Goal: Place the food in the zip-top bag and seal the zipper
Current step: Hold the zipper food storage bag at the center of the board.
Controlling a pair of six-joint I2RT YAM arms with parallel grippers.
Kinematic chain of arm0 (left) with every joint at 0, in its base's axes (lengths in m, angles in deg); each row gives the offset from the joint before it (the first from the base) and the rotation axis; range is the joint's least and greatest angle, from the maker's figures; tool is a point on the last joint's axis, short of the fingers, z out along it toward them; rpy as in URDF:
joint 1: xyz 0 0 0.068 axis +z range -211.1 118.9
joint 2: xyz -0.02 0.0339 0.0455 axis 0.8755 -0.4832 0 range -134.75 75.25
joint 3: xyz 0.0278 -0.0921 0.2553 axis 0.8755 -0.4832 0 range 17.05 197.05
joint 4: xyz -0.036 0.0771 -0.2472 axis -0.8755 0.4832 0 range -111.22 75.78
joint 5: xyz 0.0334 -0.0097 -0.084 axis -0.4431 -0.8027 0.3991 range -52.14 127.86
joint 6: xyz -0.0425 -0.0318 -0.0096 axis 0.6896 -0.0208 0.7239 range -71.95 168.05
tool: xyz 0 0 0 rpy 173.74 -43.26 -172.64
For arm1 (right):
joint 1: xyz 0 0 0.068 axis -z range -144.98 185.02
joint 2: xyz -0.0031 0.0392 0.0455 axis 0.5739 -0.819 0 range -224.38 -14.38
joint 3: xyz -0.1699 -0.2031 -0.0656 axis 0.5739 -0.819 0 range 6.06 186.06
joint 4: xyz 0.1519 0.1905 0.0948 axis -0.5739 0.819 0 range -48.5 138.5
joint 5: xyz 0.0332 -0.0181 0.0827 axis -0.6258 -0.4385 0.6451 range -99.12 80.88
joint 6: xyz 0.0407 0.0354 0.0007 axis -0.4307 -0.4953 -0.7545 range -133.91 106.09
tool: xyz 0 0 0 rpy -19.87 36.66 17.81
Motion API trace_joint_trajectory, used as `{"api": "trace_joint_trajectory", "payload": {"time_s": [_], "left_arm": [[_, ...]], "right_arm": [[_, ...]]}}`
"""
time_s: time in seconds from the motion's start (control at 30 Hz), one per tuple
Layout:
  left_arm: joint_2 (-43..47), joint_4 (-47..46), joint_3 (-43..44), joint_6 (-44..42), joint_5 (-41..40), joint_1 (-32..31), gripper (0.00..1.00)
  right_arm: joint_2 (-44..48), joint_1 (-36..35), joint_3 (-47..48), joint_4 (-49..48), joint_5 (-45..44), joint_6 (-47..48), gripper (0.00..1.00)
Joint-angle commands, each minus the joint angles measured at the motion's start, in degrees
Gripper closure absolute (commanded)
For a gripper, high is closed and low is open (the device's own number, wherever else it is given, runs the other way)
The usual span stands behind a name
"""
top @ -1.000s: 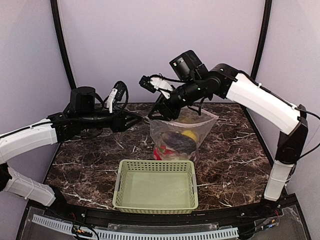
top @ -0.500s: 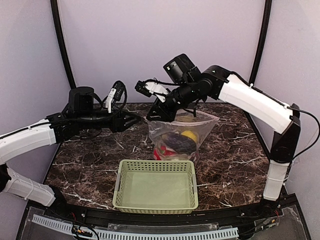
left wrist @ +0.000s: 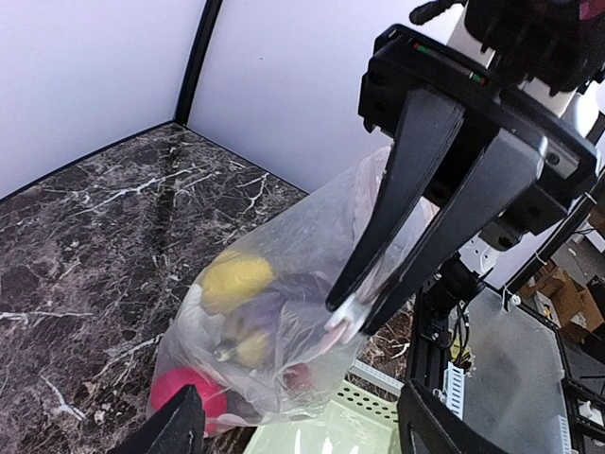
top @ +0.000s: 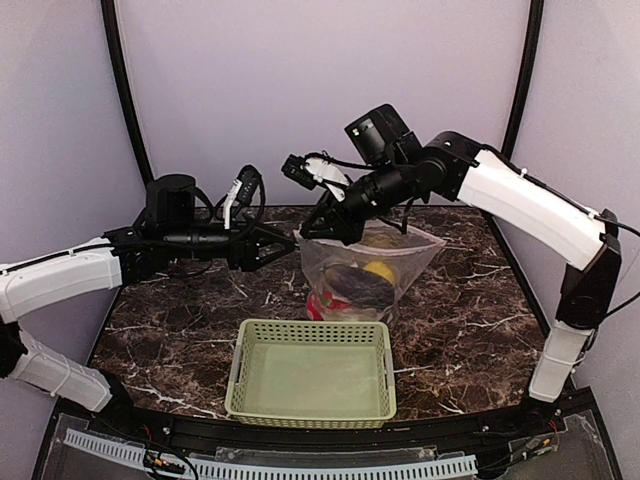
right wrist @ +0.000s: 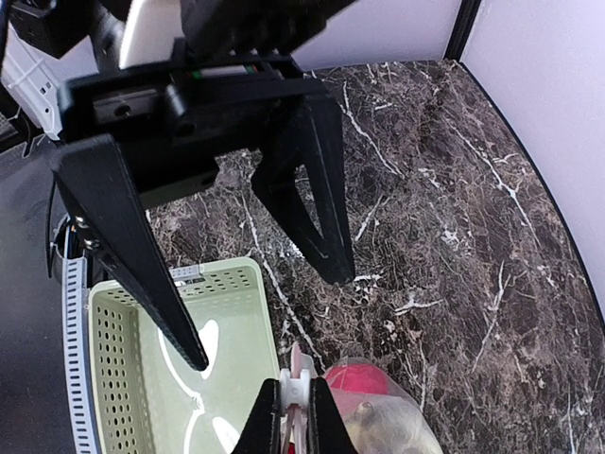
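Note:
The zip-top bag (top: 365, 272) hangs upright over the marble table, with the food inside: a yellow piece (left wrist: 232, 279), a red piece (left wrist: 184, 392) and a dark purple one (top: 358, 283). My right gripper (top: 309, 232) is shut on the zipper's small white slider (right wrist: 298, 385) at the bag's top left corner. My left gripper (top: 287, 245) stands open just left of that corner, its fingers (right wrist: 142, 270) spread wide and touching nothing. In the left wrist view the right fingers pinch the slider (left wrist: 350, 317).
A pale green perforated basket (top: 312, 372) sits on the marble table (top: 170, 330) in front of the bag, with nothing in it. Grey walls and black corner posts close in the back and the sides.
My left jaws have spread open wider. My right jaws have closed on the slider there. The bag hangs a little higher on its left side.

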Motion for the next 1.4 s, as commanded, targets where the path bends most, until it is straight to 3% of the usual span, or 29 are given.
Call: {"api": "trace_joint_trajectory", "payload": {"time_s": [0.0,0.23,0.77,1.03,1.23,1.37], "left_arm": [[-3.5,-3.1,2.8,-0.7,5.3,0.3,0.29],[-7.7,-5.1,5.1,-0.1,8.5,0.3,0.34],[-12.7,-9.6,8.5,1.7,14.0,0.2,0.66],[-14.4,-12.4,8.7,3.4,14.5,0.2,0.74],[-15.3,-14.8,8.8,4.9,14.0,0.2,0.98],[-14.8,-15.0,7.9,4.8,11.9,0.2,0.99]], "right_arm": [[3.6,2.1,-2.7,-4.6,5.4,-2.0,1.00],[5.7,4.6,-6.2,-7.6,9.8,-3.9,1.00],[5.7,7.7,-7.1,-8.1,14.5,-5.1,1.00],[5.4,8.2,-7.3,-8.1,15.4,-5.2,1.00],[5.3,8.5,-7.7,-8.1,15.1,-5.2,1.00],[5.8,8.7,-8.4,-8.1,13.8,-5.2,1.00]]}}
